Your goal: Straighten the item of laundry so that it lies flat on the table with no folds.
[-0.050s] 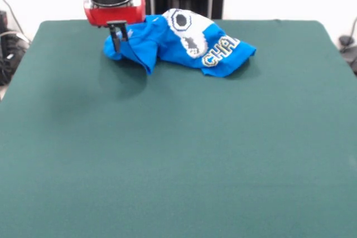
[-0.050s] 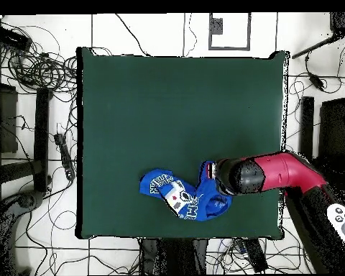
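The item of laundry (image 1: 184,43) is a bright blue T-shirt with white print, lying crumpled and folded over itself near the far edge of the green table (image 1: 167,165). My gripper (image 1: 117,38) is at the shirt's left end. Its two dark fingers stand close together, pinched on a bunched bit of blue cloth. From above, the shirt (image 2: 177,194) lies close to the table's (image 2: 168,108) bottom edge. The red and black arm head (image 2: 233,177) covers the shirt's right end and hides the fingers.
Cables and stands (image 2: 39,65) ring the table on the floor. The arm (image 2: 297,172) reaches in over the table's right edge in the overhead view. Green cloth stretches wide on the side away from the robot.
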You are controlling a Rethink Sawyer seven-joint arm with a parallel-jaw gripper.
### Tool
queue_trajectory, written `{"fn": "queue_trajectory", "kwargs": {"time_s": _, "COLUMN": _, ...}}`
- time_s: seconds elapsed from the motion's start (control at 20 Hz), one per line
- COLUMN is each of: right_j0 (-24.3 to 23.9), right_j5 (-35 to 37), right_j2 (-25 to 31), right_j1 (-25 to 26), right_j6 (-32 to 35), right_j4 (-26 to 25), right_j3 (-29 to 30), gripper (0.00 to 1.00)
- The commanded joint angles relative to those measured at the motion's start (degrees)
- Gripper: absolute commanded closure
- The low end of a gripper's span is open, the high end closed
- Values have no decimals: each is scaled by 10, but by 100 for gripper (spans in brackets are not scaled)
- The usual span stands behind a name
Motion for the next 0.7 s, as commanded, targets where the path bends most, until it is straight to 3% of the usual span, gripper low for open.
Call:
{"fn": "queue_trajectory", "kwargs": {"time_s": 0.05, "right_j0": 30, "right_j5": 56, "right_j2": 56, "right_j1": 21, "right_j6": -193, "right_j4": 19, "right_j3": -24, "gripper": 100}}
{"fn": "queue_trajectory", "kwargs": {"time_s": 0.25, "right_j0": 32, "right_j5": 62, "right_j2": 56, "right_j1": 15, "right_j6": -194, "right_j4": 18, "right_j3": -27, "gripper": 100}}
{"fn": "queue_trajectory", "kwargs": {"time_s": 0.7, "right_j0": 72, "right_j5": 82, "right_j2": 33, "right_j1": 59, "right_j6": -194, "right_j4": -12, "right_j3": -126, "gripper": 100}}
